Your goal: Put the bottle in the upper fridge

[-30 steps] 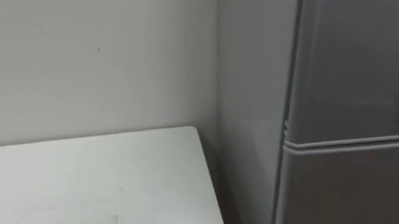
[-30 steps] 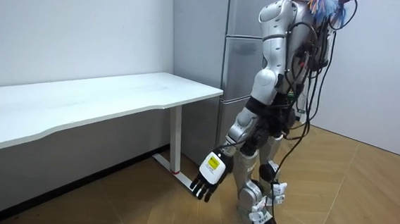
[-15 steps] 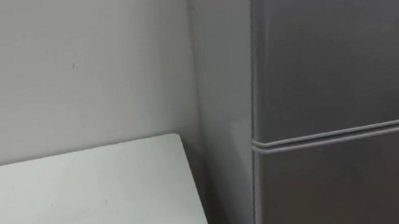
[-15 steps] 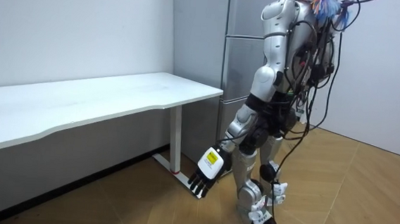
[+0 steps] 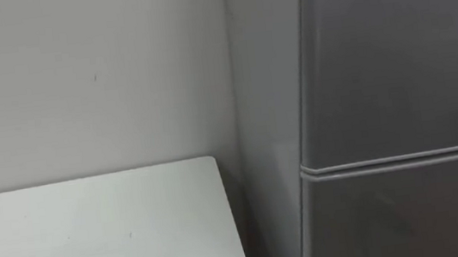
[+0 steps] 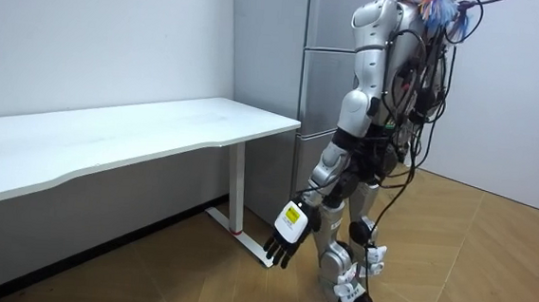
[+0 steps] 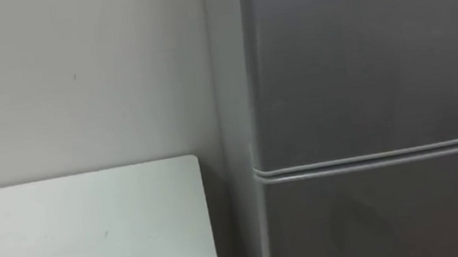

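Observation:
A grey fridge [image 5: 394, 58] rises straight ahead, both doors shut. A thin seam [image 5: 405, 158] divides the upper door [image 7: 367, 52] from the lower door [image 7: 386, 214]. In the room view I stand close to the fridge [image 6: 317, 78], facing it, beside the end of a white table. My left hand [image 6: 287, 236] hangs at my side below the table's height, with its fingers straight and nothing in them.
The white table [image 5: 95, 239] runs along the wall to my left, and its end [image 6: 285, 125] stops just short of the fridge's side. A plain white wall [image 5: 85, 76] stands behind it. Wooden floor [image 6: 451, 268] stretches to the room view's right.
The eye view swung towards the fridge and then a little back, which is the camera's own shift. My left hand swayed slightly at my side. The fridge doors stayed shut.

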